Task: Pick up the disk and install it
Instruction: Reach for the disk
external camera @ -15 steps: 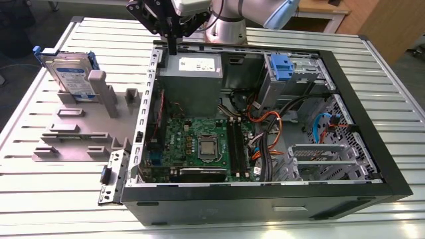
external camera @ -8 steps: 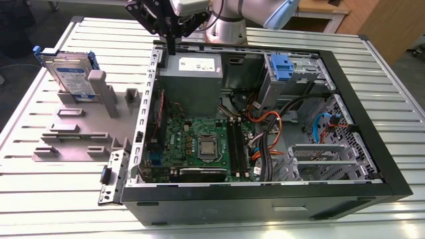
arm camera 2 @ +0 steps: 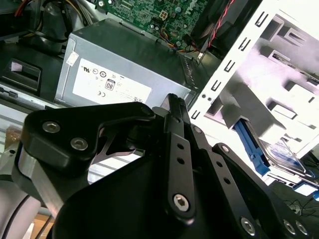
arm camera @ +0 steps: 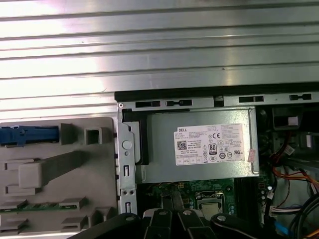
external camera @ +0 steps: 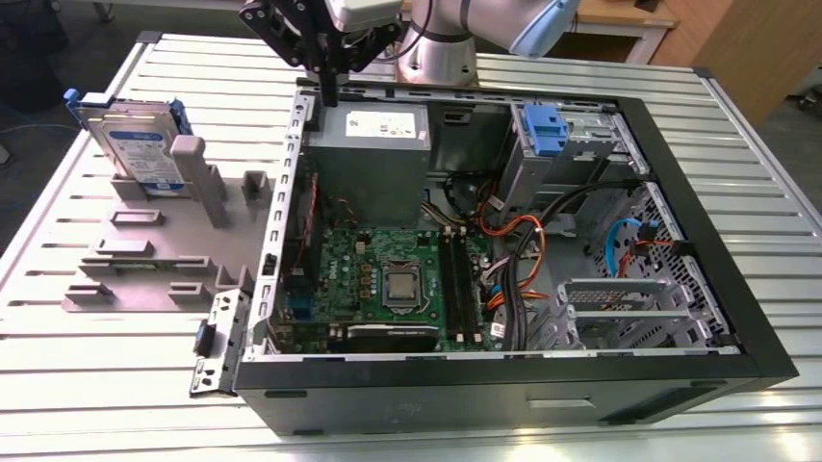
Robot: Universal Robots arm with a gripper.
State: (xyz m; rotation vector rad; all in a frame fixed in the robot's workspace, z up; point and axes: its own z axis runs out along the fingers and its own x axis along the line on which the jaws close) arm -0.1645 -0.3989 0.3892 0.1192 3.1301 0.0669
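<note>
Exterior view: the disk (external camera: 130,144) stands on edge in a slot at the far corner of a grey holder (external camera: 148,255), with its blue-and-white label facing the camera and its blue frame showing along the top and sides. A grey post (external camera: 192,178) of the holder rises just beside it on the exterior view's right. Nothing grips the disk. In the second wrist view the disk (arm camera 2: 280,153) sits in the holder (arm camera 2: 291,87) beyond the white metal wall of the case, and in the first wrist view its blue top edge (arm camera: 27,135) shows at the holder's (arm camera: 50,174) edge.

The gripper (external camera: 330,94) hangs well apart from the disk, to the exterior view's right, over the far wall of the open computer case (external camera: 514,385) by the power supply (external camera: 372,144). Its fingers are together and hold nothing; in the second wrist view the gripper (arm camera 2: 173,102) comes to one closed tip above the power supply (arm camera 2: 124,57).

Inside the case lie a green circuit board (external camera: 385,274), orange cables (external camera: 511,229) and, at the far side, a blue latch (external camera: 545,130). Case and holder rest on a ribbed metal table (external camera: 103,390).
</note>
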